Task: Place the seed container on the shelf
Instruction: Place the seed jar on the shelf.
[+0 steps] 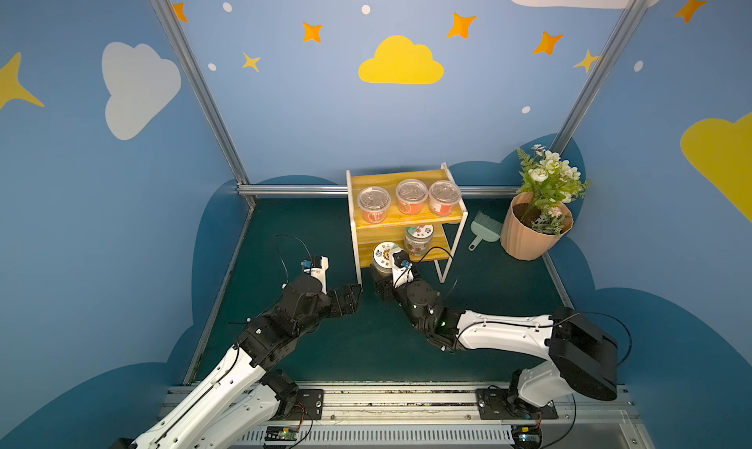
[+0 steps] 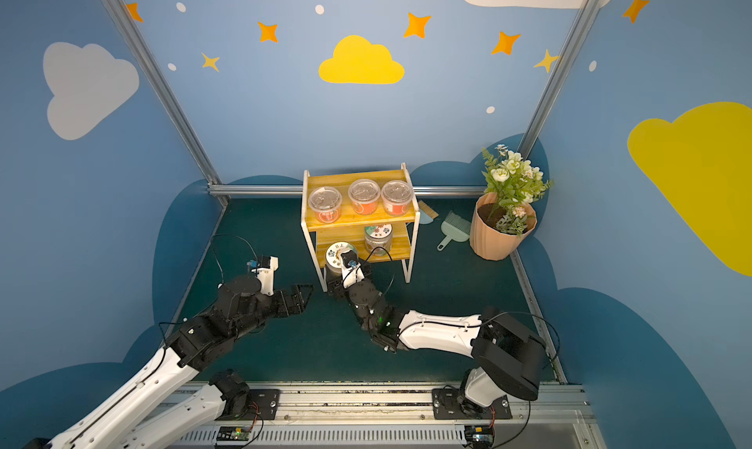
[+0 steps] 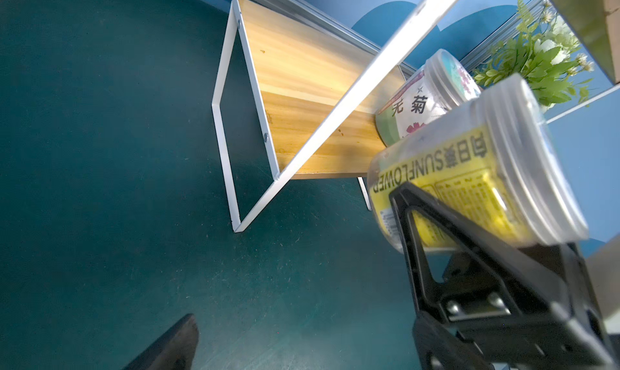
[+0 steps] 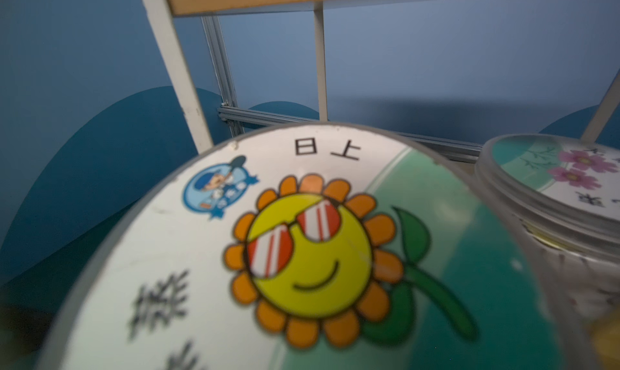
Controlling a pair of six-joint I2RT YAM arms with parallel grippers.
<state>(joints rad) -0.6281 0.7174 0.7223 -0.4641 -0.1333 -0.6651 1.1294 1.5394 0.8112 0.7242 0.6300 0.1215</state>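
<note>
The seed container is a clear jar with a yellow SUNFLOWER label and a sunflower cartoon on its lid. My right gripper is shut on the jar's sides; in the left wrist view one black finger presses against the label. The jar is upright at the front left edge of the shelf's lower plank; whether it rests there I cannot tell. My left gripper hangs open and empty, left of the shelf's front leg.
Three clear lidded cups stand on the top plank. A flower-labelled jar sits on the lower plank, close beside the held jar. A green dustpan with brush and a potted plant stand to the right.
</note>
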